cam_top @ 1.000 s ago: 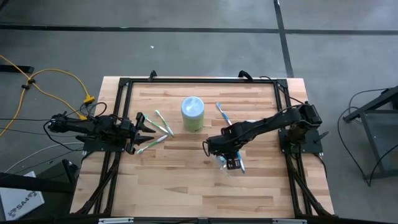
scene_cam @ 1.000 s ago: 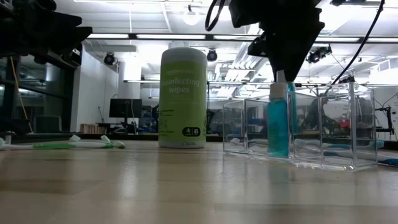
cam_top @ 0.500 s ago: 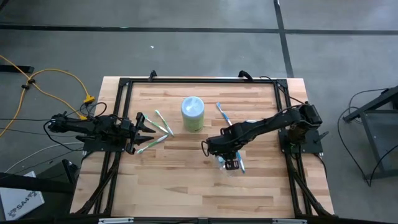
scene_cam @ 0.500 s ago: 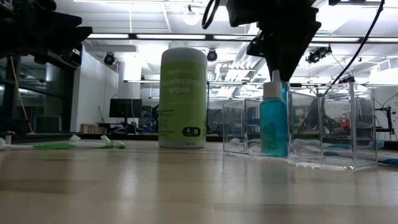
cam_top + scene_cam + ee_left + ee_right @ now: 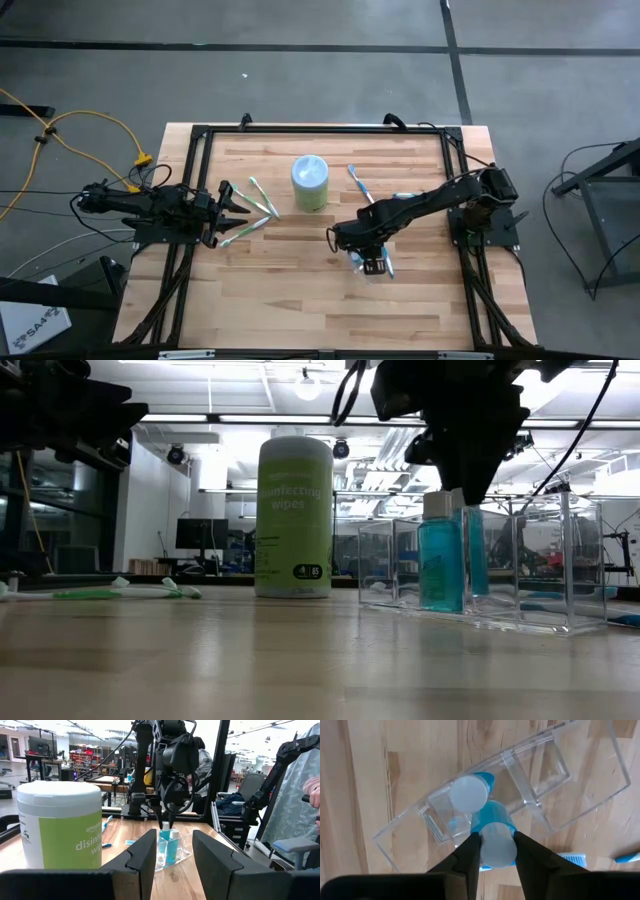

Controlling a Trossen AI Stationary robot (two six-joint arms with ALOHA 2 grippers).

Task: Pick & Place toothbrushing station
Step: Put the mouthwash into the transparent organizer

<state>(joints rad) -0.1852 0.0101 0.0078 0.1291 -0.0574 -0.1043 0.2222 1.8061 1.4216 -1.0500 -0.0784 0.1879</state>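
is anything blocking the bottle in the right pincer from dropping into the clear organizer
Nothing visible blocks it. The right pincer holds a blue bottle already lowered into the clear organizer, right beside a second bottle already standing in a compartment. That neighbour is close, so the gap looks tight.

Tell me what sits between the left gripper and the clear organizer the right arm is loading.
In the high view, green-white toothbrushes lie just past the left gripper, then the wipes canister stands slightly off the line; bare wood follows up to the clear organizer.
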